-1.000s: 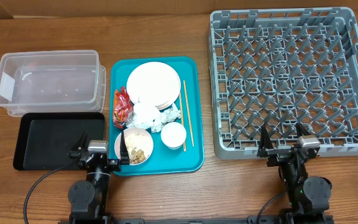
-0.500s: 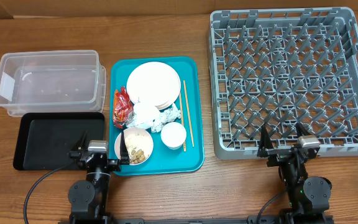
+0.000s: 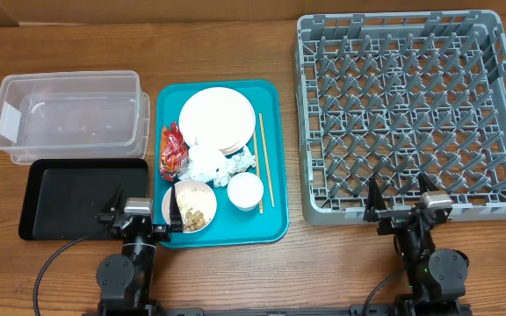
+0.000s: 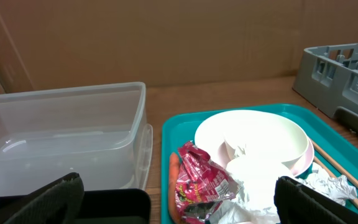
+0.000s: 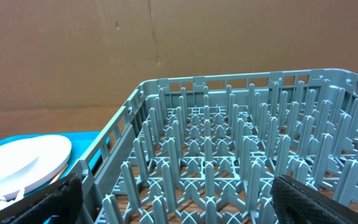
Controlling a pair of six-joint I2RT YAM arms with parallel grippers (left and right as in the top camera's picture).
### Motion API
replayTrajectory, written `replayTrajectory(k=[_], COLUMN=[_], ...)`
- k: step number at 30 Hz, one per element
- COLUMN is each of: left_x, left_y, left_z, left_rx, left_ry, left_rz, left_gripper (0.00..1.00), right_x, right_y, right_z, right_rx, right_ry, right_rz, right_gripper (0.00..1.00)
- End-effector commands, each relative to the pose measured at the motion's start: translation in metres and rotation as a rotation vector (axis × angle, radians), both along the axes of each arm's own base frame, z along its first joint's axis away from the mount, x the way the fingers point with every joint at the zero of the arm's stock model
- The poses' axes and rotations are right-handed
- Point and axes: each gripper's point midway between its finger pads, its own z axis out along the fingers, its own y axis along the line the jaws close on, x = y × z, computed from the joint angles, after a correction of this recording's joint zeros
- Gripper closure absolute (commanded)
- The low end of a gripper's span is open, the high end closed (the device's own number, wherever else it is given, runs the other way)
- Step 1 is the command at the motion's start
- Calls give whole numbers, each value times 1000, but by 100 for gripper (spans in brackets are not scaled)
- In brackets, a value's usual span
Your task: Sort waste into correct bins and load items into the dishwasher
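Nothing has moved in the past second: left gripper and right gripper sit parked at the near edge, jaws wide apart, empty. At the left gripper's 2 o'clock, the teal tray carries bowl, cup, wrapper, tissue and plates. Black tray and tub lie at its 10 o'clock. At the right gripper's 12 o'clock, the rack holds no dishes. Sorting, by all signs, has yet to begin.

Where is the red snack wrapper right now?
Overhead view: the red snack wrapper lies along the left edge of the teal tray, just left of the crumpled white tissue and beyond the bowl of food scraps.
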Motion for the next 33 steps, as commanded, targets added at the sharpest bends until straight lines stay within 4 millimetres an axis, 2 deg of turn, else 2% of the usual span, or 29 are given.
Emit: replayTrajectory(k=[1, 30, 33], left_x=[0, 0, 0], left_y=[-3, -3, -3], left_z=[0, 0, 8], left_rx=[18, 18, 29], left_ry=[-7, -7, -38], left_rz=[-19, -19, -19], left_gripper=[0, 0, 0], right_x=[0, 0, 0], right_y=[-1, -1, -1], right_z=[-1, -1, -1], right_rx=[-2, -2, -2], right_ry=[-6, -6, -6], right_rz=[-5, -5, -5], right_gripper=[0, 0, 0])
